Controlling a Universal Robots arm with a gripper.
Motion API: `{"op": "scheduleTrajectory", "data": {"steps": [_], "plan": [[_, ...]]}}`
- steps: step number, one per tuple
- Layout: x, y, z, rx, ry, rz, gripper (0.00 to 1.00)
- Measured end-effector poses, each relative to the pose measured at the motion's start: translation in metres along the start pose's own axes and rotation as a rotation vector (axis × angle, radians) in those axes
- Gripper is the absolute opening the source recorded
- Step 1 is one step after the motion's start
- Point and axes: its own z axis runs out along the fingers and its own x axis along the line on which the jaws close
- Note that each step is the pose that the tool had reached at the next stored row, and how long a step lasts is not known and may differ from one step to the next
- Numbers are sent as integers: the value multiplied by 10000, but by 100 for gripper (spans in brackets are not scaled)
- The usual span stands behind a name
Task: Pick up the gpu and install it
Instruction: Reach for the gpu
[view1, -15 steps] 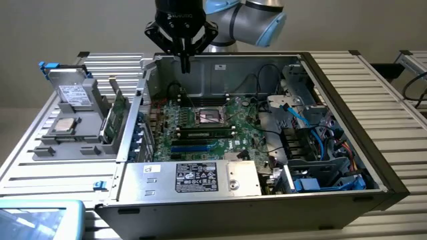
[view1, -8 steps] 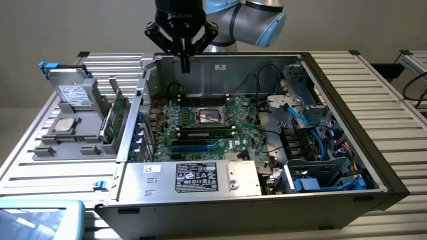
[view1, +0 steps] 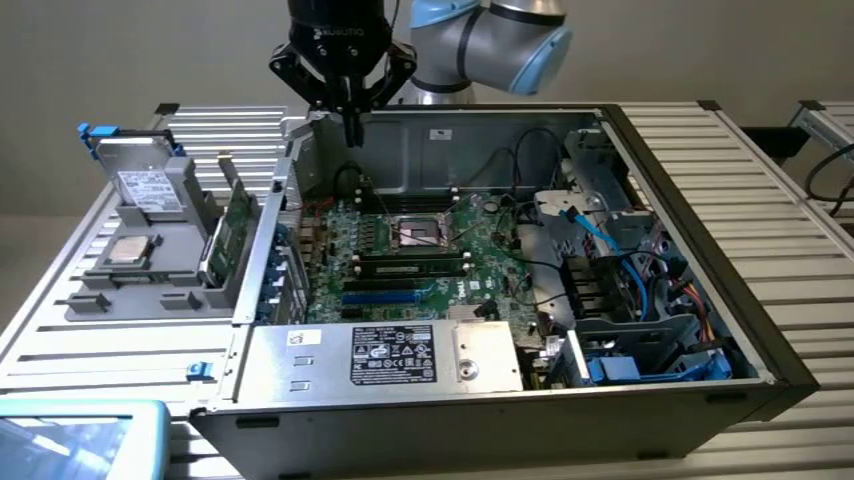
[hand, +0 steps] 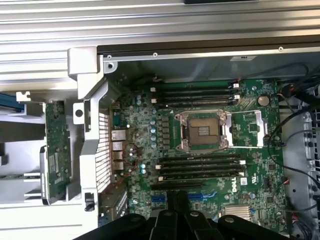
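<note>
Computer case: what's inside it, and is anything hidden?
A green motherboard with its processor socket, a labelled power supply, and blue cables. Whatever lies beneath the power supply is covered.

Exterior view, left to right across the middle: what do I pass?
Silvery hard drive with white label → thin green gpu card standing on edge → large green motherboard → grey metal drive cage with blue cables.
</note>
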Motion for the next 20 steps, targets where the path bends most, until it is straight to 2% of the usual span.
{"op": "scheduleTrajectory", "data": {"steps": [20], "plan": [[881, -63, -1, 1, 17, 1, 12]]}}
